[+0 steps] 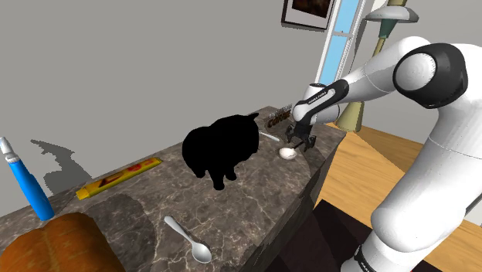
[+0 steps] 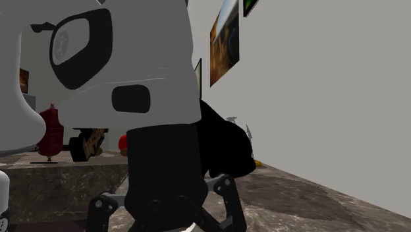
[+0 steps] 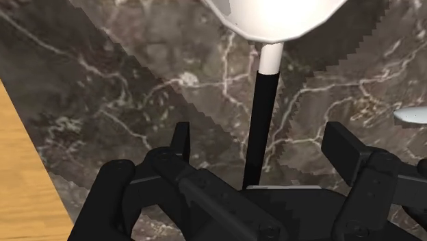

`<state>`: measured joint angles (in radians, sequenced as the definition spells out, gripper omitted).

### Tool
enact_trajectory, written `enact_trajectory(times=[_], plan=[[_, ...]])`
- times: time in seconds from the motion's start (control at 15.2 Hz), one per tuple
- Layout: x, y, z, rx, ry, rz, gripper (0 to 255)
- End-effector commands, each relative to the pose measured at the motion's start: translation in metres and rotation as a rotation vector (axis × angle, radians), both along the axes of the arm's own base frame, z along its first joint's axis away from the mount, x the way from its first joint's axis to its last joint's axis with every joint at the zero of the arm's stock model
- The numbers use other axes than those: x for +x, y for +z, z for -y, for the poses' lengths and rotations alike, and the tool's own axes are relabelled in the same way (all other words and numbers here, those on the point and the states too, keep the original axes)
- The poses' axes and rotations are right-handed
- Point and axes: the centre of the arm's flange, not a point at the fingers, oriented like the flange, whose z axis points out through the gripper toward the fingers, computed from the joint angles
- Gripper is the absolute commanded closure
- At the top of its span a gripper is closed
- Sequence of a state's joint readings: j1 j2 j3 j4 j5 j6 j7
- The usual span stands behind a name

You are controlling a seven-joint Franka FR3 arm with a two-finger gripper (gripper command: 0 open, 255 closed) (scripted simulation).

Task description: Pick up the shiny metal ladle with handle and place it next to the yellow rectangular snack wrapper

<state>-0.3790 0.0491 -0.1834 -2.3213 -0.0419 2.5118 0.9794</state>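
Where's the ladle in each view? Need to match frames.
Shoulder view: ladle right of centre, at the marble top's far end, under the gripper.
Second exterior view: pale sliver at the bottom edge under the gripper, possibly its bowl; cannot tell.
Wrist view: bowl ahead of the gripper, handle running back between the open fingers, untouched.
Shared landmark: the gripper over it.

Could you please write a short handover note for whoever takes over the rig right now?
Claw open, low over the counter, straddling the handle of the ladle without touching it.
Ladle lies at the counter's end toward the shoulder view's right; yellow wrapper lies toward its left, past a black shape.
Done: claw lined up.
Left: grip, lift, set beside wrapper.
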Motion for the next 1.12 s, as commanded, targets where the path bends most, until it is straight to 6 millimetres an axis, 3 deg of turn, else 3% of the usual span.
enact_trajectory(times=[0.0,0.2,0.26,0.86,1.06], plan=[[0.0,-0.001,0.0,0.0,0.0,0.0,0],[0.0,0.0,0.0,0.0,0.0,0.0,0],[0.0,0.0,0.0,0.0,0.0,0.0,255],[0.0,-0.001,0.0,0.0,0.0,0.0,255],[0.0,0.015,0.0,0.0,0.0,0.0,255]])
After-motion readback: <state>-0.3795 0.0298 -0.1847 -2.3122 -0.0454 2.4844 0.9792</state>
